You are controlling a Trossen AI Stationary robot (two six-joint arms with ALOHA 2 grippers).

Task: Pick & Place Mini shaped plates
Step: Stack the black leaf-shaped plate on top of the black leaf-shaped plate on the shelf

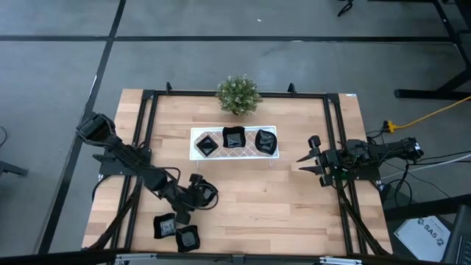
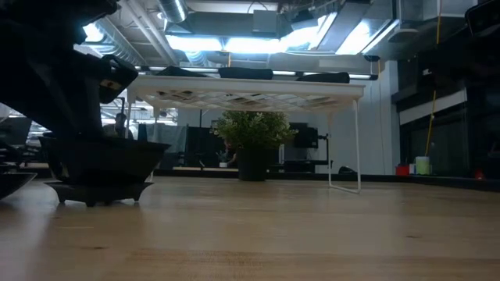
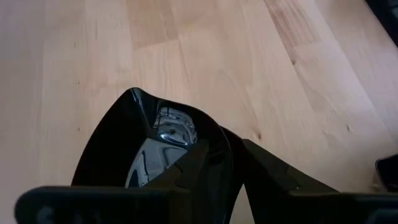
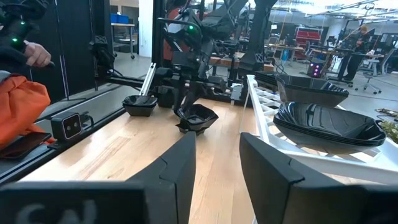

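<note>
Where the left gripper (image 1: 179,218) reaches, mini plate (image 3: 149,149) between its jaws.

Lighting is even and diffuse over the desk (image 1: 250,199) in the high view; shadows are soft and short. The low view is strongly backlit: ceiling lights (image 2: 234,43) glare white, and the left end effector (image 2: 70,94) reads as a near-black silhouette. In the left wrist view, the mini plate (image 3: 155,149) between the fingers carries bright specular reflections on its gloss. The right end effector (image 4: 217,180) fingers appear soft, out of focus, at close range.
</note>
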